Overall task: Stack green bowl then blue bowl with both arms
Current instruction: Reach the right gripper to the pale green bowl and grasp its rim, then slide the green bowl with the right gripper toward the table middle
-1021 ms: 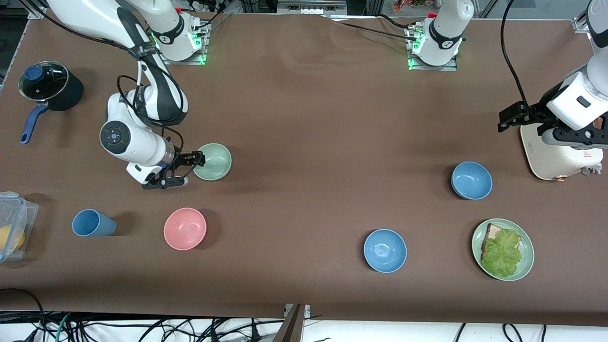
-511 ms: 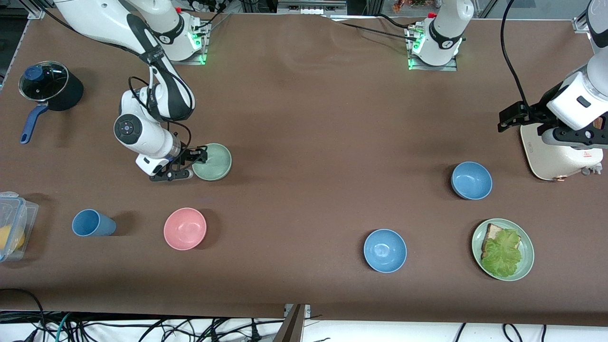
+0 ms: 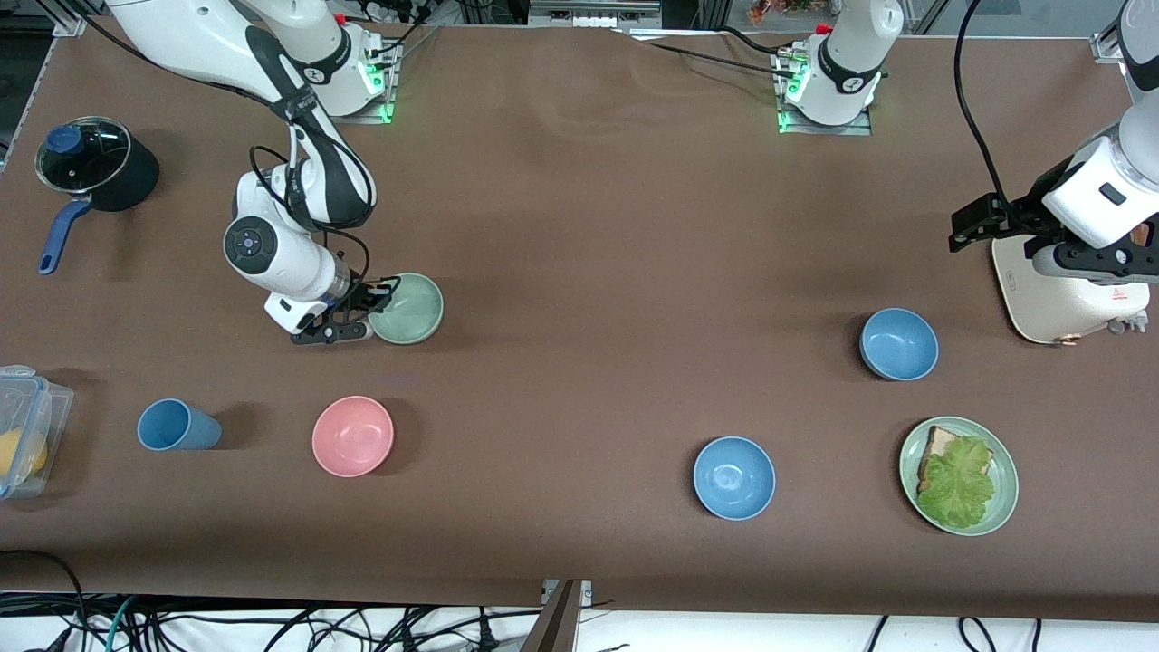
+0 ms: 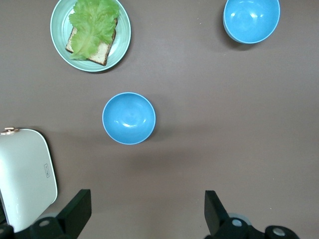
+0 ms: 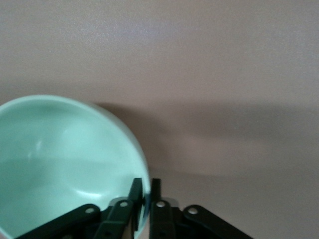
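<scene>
The green bowl [image 3: 409,308] sits toward the right arm's end of the table. My right gripper [image 3: 372,309] is shut on its rim on the side toward that end. In the right wrist view one finger is inside the green bowl [image 5: 60,159] and one outside, with the right gripper [image 5: 147,191] pinching the rim. The duller blue bowl [image 3: 898,344] sits toward the left arm's end and shows in the left wrist view [image 4: 128,118]. My left gripper [image 3: 971,226] hangs open and empty, high over the table beside the white appliance; the left wrist view shows the left gripper [image 4: 147,219] spread wide.
A brighter blue bowl [image 3: 734,477] and a green plate with a lettuce sandwich [image 3: 996,453] lie nearer the front camera. A pink bowl [image 3: 352,436] and blue cup [image 3: 177,426] lie nearer the camera than the green bowl. A white appliance [image 3: 1059,299], a black pot [image 3: 95,172] and a plastic box [image 3: 23,435] stand at the ends.
My right gripper has come in against the green bowl and closed on its rim. The left arm has not moved.
</scene>
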### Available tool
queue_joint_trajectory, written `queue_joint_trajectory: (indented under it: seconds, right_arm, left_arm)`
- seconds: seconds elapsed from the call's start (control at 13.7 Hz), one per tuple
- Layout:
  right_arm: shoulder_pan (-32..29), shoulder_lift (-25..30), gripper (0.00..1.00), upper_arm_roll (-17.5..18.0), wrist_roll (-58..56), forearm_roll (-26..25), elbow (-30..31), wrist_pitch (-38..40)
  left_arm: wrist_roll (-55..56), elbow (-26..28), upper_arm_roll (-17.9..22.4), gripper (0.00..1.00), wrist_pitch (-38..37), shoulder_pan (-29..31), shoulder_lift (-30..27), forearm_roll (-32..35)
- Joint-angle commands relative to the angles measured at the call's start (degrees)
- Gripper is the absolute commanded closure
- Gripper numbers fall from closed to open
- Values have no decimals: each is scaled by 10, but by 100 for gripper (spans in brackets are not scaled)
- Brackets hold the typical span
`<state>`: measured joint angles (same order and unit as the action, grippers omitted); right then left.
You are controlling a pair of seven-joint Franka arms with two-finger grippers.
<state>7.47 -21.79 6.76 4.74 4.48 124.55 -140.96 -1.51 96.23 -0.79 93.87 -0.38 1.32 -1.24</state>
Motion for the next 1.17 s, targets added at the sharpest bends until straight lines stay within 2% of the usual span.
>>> queue_joint_trajectory:
  seconds: [0.0, 0.22, 0.36, 0.58, 0.8, 1.09]
  right_arm:
    - [-3, 7, 100, 11, 9, 7, 1, 2]
    - [-1, 11, 100, 55, 88, 9, -62, 86]
    - [15, 8, 100, 90, 162, 9, -106, 107]
    - [83, -25, 100, 94, 256, 8, -174, 106]
    - [162, -92, 100, 93, 368, -1, -265, 104]
    - [229, -185, 100, 91, 498, -61, -360, 99]
  left_arm:
    - [3, -7, 2, 0, -4, -3, 1, 10]
    - [3, -7, 1, 0, -4, -4, 1, 10]
    - [4, -7, 1, 0, -4, -4, 1, 9]
    - [2, -7, 3, 0, -4, 1, 1, 9]
    - [1, -7, 5, 0, -21, 4, 1, 3]
    - [1, -7, 6, 0, -29, 12, 4, 0]
